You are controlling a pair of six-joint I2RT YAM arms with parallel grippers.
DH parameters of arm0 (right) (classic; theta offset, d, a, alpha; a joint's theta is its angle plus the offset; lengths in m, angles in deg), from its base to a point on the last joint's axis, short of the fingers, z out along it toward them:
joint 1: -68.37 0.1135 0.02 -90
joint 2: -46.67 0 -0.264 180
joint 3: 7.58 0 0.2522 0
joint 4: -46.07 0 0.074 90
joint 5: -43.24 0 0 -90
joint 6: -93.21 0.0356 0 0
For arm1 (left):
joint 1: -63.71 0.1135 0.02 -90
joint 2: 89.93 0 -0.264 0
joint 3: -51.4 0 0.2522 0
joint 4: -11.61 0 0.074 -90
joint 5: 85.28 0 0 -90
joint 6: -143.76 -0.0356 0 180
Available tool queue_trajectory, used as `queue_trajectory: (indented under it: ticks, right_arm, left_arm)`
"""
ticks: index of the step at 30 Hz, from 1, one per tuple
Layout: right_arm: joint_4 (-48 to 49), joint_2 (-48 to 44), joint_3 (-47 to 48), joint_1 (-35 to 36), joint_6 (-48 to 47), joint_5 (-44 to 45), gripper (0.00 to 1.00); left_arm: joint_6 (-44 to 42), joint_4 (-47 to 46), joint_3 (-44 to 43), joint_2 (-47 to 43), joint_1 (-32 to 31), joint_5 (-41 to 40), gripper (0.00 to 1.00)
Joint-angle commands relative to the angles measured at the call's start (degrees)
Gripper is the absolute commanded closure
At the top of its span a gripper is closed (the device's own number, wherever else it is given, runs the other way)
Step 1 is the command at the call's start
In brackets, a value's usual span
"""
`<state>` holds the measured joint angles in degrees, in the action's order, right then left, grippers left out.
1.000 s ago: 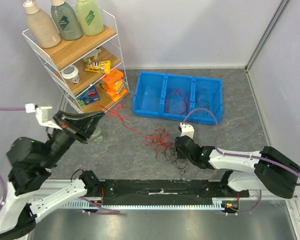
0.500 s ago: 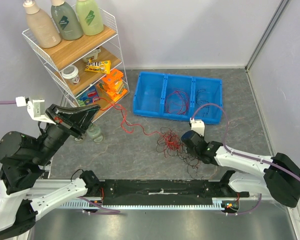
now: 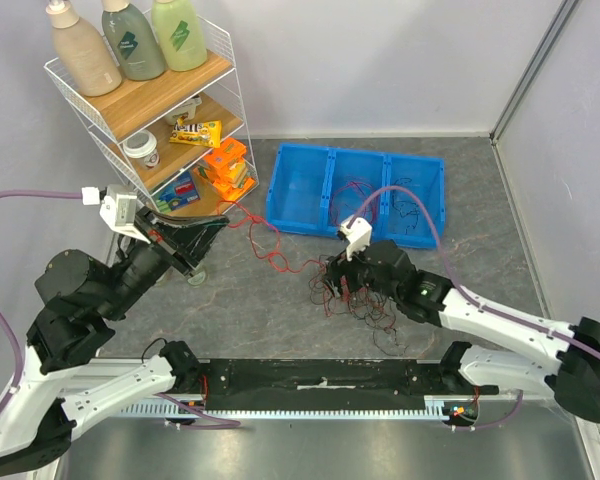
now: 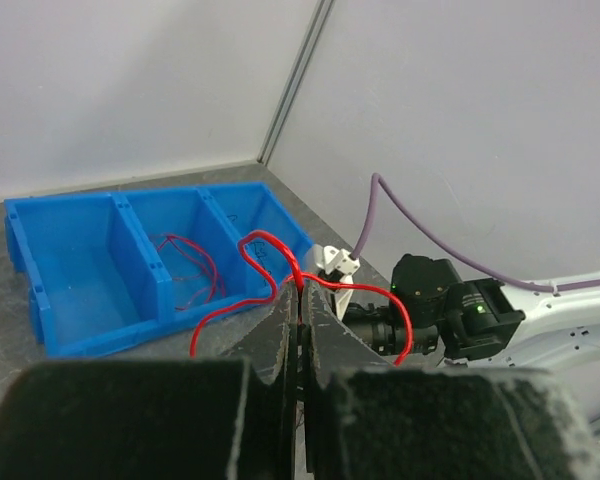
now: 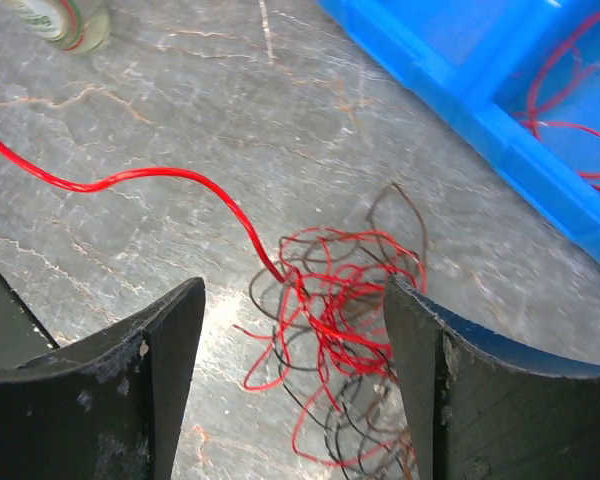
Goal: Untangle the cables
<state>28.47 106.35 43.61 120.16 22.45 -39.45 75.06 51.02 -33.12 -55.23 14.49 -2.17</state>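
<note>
At left centre of the top view, the left claw [image 3: 216, 222] is clamped together on a red wire [image 4: 272, 243], held above the desk [image 3: 490, 250]. That wire runs right and down to the cables [image 3: 355, 295], a loose red and black clump lying on the desk at centre, just below the blue bin [image 3: 355, 152]. The right claw [image 5: 292, 300] hangs over the clump with its fingers apart, gripping nothing. More red loops lie in the bin's middle compartment, black ones in its right compartment.
</note>
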Motion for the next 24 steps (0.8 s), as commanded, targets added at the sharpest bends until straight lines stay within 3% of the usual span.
queue_trajectory:
  ticks: [1, 5, 9, 14, 16, 20, 24]
  right_arm:
    - [12.17, 5.87, 0.89, 0.24, -3.78, -7.14, 0.22]
    - [15.34, 11.77, 3.7, 1.03, -2.03, -4.78, 0.35]
    - [15.53, 11.43, 5.2, 2.0, -0.53, -2.83, 0.63]
    - [11.23, 3.89, 5.81, 3.49, 1.92, -4.76, 0.95]
    - [11.57, -0.59, 5.46, 3.49, 4.3, -7.21, 1.0]
    - [12.01, -8.25, 8.44, 3.49, 7.47, -12.39, 1.0]
    - [14.11, -11.86, 10.21, 3.41, 6.95, -16.97, 1.0]
  left_arm:
    - [1.2, -2.54, -0.25, -0.24, 0.17, 0.66, 0.98]
    - [0.67, -1.04, -1.48, 0.63, 0.17, 0.39, 0.98]
    - [0.93, -0.07, 0.09, 0.55, 0.17, -1.27, 0.98]
    - [3.83, 0.89, 7.46, 1.07, 0.17, -4.7, 0.98]
    - [5.59, -0.24, 11.42, 1.77, 0.17, -4.36, 0.98]
    - [8.75, -6.21, 18.45, 3.71, 0.17, 0.12, 0.98]
    - [9.2, -7.64, 18.39, 5.03, 0.17, 2.5, 0.98]
